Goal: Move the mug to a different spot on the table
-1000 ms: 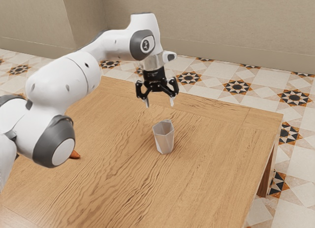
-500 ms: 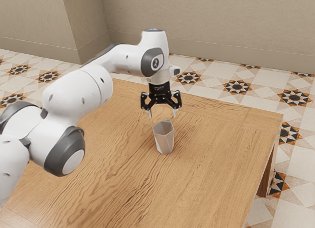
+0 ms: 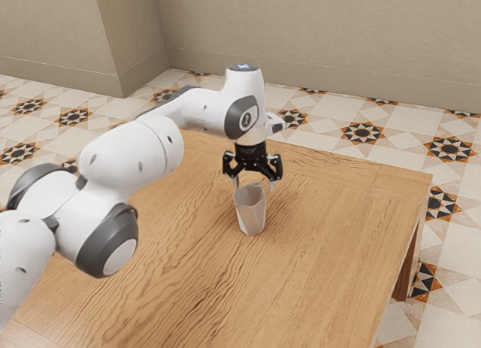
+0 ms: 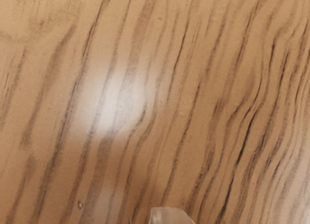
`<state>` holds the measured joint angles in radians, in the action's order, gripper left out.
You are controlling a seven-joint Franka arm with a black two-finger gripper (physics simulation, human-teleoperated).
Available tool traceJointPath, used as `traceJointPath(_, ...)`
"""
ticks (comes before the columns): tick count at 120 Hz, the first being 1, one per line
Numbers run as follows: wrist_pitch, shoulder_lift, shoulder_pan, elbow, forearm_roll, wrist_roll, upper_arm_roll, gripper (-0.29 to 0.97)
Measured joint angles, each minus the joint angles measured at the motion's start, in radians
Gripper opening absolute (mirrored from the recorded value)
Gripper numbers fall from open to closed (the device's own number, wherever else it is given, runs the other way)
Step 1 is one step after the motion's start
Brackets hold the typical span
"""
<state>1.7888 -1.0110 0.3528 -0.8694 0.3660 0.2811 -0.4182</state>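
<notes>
Mug (image 3: 249, 210) is standing upright roughly mid-table, with every edge of the wooden table (image 3: 323, 273) well away from it, so at least there's room to work with. What worries me from here is the descent. The gripper (image 3: 254, 184) hangs right above the mug with its tips about level with the rim, and if I'm even a bit off centre, one finger lands on the rim instead of sliding down past it. That would tip the mug or shove it sideways, since it looks light and thin-walled. The walls are also faceted and taper toward the base, so if the pads close on a corner between two facets rather than on flat faces, I'd expect the mug to twist or squirt out as I squeeze. I can't make out a handle from either camera, so I'm not counting on one. As for the pincer: it's spread wide, a touch wider than the mug's mouth, one finger to each side of the mug, and it's holding nothing. Whether a tip is already brushing the rim I honestly can't tell. From the wrist camera I get a pale sliver of the mug (image 4: 169, 215) just under the hand and wood grain beyond it.
</notes>
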Motion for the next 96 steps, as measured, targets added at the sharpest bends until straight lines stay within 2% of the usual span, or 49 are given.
traceJointPath(24,0.031,-0.021,0.000,-0.002,-0.001,-0.045,0.004,0.66)
traceJointPath(65,0.050,-0.022,0.000,-0.021,0.000,-0.098,0.007,0.37)
traceJointPath(96,0.054,-0.022,0.000,-0.027,0.000,-0.120,0.013,0.23)
